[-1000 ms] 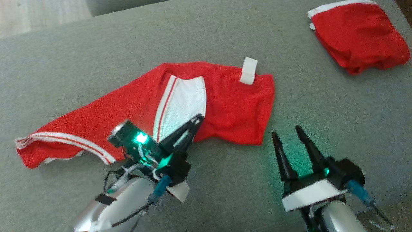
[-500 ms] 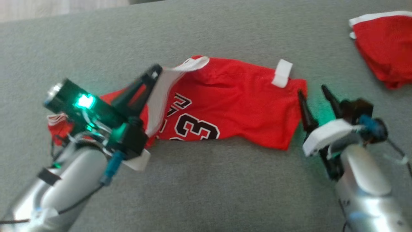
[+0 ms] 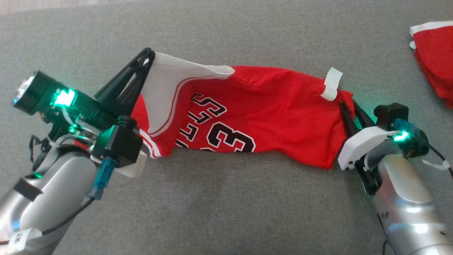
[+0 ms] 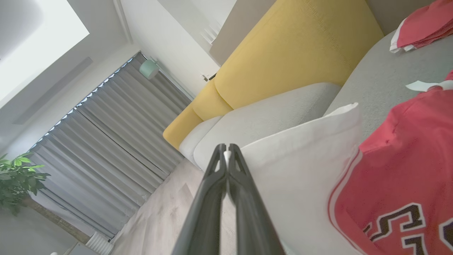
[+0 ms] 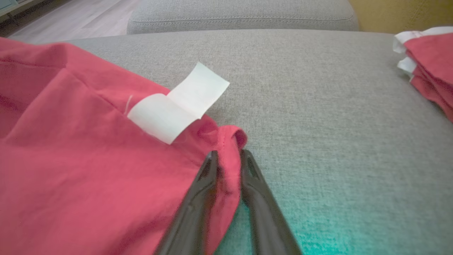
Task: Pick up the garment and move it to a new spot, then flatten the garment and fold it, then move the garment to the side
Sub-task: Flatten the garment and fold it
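Left gripper (image 3: 147,56) has its two dark fingers pressed together on the white side panel of the garment (image 3: 265,113), holding that end raised; its pale forearm climbs from the lower left of the head view, wrist angled up and inward. Right gripper (image 3: 348,106) comes in low from the lower right, forearm slanted toward the cloth; its fingers are nipped on a fold of the red hem, just below the white tag (image 3: 331,85). Between the two grippers the garment stretches across the middle of the grey surface (image 3: 226,212), printed side up, with black lettering and the digit 3 showing. Counted: two grippers, both clamped on the same garment; one tag; two red garments, the other red garment (image 3: 433,63) lying bunched at the far right edge of the surface, well apart.
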### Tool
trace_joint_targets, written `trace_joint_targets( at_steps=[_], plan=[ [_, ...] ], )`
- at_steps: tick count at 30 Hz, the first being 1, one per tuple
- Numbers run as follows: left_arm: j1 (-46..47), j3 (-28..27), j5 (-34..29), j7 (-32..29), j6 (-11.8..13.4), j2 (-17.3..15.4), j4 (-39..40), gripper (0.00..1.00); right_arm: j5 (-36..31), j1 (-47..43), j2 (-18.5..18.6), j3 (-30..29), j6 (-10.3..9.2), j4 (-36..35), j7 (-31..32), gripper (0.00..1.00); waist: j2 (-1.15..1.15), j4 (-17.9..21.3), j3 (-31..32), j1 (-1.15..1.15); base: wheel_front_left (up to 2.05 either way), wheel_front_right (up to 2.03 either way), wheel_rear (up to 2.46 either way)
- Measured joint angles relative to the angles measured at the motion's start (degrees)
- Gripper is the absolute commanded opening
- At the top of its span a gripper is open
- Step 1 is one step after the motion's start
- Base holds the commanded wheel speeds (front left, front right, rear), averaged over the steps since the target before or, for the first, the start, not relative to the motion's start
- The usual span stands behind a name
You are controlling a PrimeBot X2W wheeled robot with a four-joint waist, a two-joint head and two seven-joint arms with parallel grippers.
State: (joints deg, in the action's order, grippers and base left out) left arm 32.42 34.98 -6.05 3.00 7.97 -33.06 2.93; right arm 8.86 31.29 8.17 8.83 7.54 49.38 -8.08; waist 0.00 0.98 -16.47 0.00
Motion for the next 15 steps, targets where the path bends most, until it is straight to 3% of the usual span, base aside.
trace_joint_targets(
  at_steps=[2, 8, 15],
  plan=[
    [-0.10, -0.20, 0.00, 0.01, 0.65, -0.63, 0.10, 0.00, -0.02, -0.16, 0.03, -0.15, 0.00, 0.60, -0.53, 0.00, 0.00, -0.10, 0.48, 0.00, 0.00, 0.00, 0.00],
    [-0.38, -2.01, 0.01, 0.20, 1.69, -2.80, 1.52, 0.00, -0.12, -0.97, 1.41, -1.36, 0.00, -0.54, -2.53, 0.00, 0.00, -0.22, 2.39, 0.00, 0.00, 0.00, 0.00],
    [-0.64, -4.27, 0.45, 1.51, 2.07, -5.82, 3.71, 0.00, 0.92, -1.45, 5.26, -3.36, 0.00, -9.09, -4.13, 0.00, 0.00, 0.10, 5.13, -0.01, 0.00, 0.00, 0.00]
  ],
)
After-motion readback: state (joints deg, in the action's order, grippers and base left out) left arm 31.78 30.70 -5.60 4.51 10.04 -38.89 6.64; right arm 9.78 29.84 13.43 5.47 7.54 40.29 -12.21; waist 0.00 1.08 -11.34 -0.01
